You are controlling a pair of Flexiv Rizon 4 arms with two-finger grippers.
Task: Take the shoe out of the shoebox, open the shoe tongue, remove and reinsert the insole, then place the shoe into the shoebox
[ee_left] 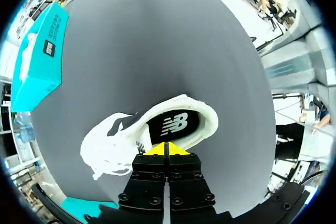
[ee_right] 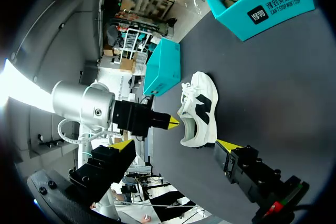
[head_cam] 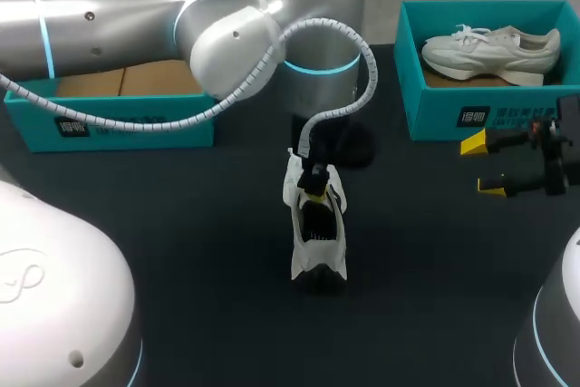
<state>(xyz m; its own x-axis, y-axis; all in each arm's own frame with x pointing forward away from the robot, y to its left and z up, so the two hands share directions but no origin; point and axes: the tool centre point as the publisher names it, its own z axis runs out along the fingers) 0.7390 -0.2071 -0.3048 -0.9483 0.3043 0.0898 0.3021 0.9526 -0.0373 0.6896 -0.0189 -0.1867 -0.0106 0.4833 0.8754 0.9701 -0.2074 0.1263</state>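
Table: dark surface [head_cam: 181, 224] with two teal boxes along its far side and both arms coming in from the sides.
Shoe: a white shoe [head_cam: 319, 233] with black patches stands upright in the middle of the table, well apart from both boxes. Its heel opening faces the near side.
Insole: the black insole [ee_left: 176, 124] lies inside the shoe and shows through the opening, just ahead of the left fingertips.
Left gripper: the left gripper [ee_left: 167, 149] is at the tongue end of the shoe's opening with its yellow tips pressed together. Whether they pinch any of the rim cannot be told.
Right gripper: the right gripper [head_cam: 483, 165] is near the table's right edge, in front of the right box. Its fingers are spread wide and hold nothing, and it is well apart from the shoe.
Left box: the left box [head_cam: 118, 124] is at the far left, brown cardboard showing inside, partly hidden by the left arm.
Right box: the right box [head_cam: 453, 115] is at the far right.
Second shoe: a pale second shoe [head_cam: 489, 52] lies on its side in the right box.
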